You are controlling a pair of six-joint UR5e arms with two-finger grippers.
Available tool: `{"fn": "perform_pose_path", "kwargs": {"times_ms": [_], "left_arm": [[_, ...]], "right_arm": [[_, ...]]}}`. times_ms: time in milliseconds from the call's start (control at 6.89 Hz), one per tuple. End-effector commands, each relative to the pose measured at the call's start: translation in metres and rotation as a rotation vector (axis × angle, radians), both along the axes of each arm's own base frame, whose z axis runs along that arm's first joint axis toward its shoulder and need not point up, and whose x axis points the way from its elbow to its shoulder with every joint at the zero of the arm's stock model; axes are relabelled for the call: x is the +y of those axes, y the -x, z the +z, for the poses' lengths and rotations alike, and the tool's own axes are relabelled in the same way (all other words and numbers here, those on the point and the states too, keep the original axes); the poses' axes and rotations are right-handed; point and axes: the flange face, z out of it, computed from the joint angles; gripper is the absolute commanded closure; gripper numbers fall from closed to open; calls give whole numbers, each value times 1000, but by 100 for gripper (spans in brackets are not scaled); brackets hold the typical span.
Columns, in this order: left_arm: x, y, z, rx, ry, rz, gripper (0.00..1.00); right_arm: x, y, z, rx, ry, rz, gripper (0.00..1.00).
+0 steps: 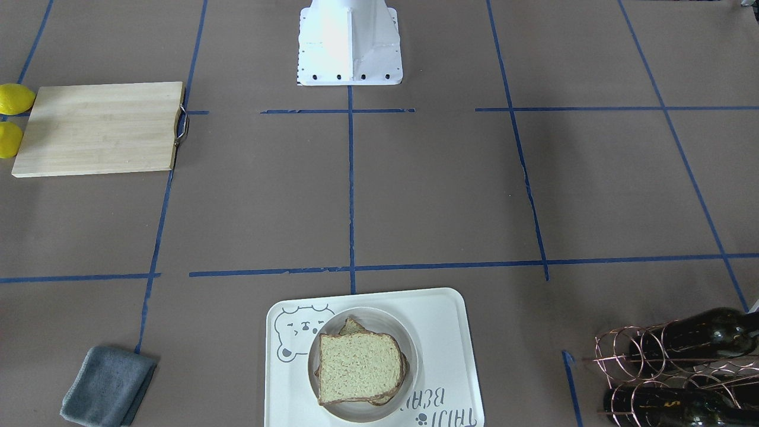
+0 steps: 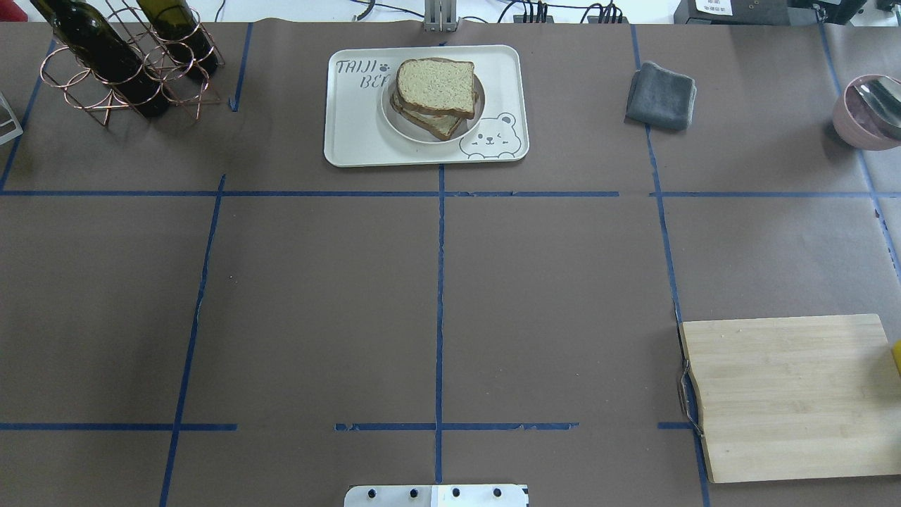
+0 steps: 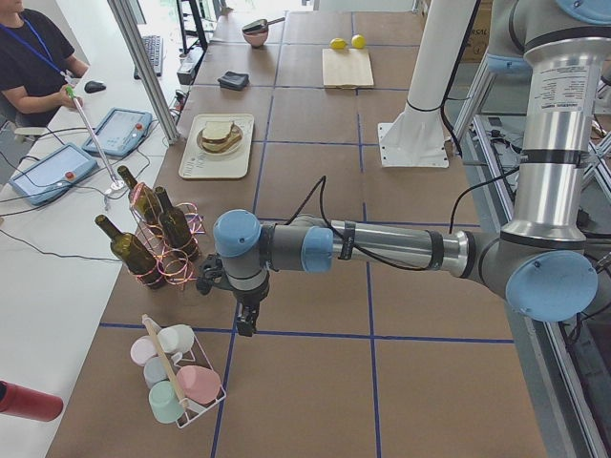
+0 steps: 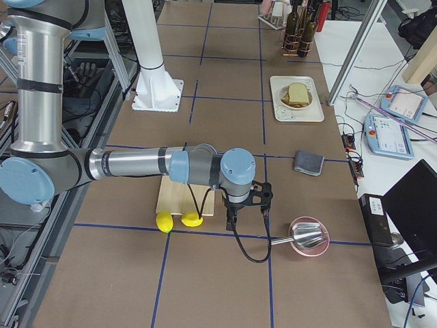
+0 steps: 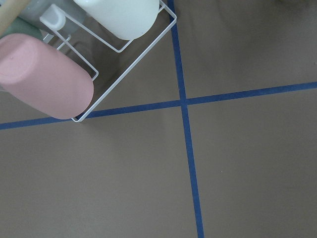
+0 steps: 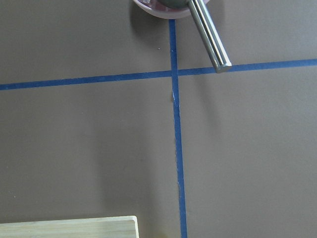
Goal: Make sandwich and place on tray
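Observation:
The sandwich (image 1: pixel 359 367), stacked brown-crusted bread slices, lies in a small round white bowl (image 1: pixel 411 351) on the cream tray (image 1: pixel 442 317) with the bear drawing, at the table's far middle (image 2: pixel 435 88). No egg shows between the slices. My left gripper (image 3: pixel 246 322) hangs over bare table beside a cup rack, far from the tray. My right gripper (image 4: pixel 232 217) hangs near the lemons and the pink bowl. Both show only in the side views, so I cannot tell whether they are open or shut.
A wooden cutting board (image 2: pixel 788 394) lies on my right with two lemons (image 1: pixel 15 98) beside it. There is also a grey cloth (image 2: pixel 662 95), a pink bowl with a metal ladle (image 2: pixel 866 113), a copper wine-bottle rack (image 2: pixel 120 63) and a white cup rack (image 5: pixel 49 74).

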Motion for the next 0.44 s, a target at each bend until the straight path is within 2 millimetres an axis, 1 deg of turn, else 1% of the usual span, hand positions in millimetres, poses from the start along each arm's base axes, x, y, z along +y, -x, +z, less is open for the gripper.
{"fn": "perform_pose_path", "kwargs": {"times_ms": [0, 290], "left_arm": [[0, 0, -2, 0, -8, 4, 0], [1, 0, -1, 0, -8, 4, 0]], "right_arm": [[8, -6, 7, 6, 17, 17, 0], [4, -7, 3, 9, 7, 18, 0]]}}
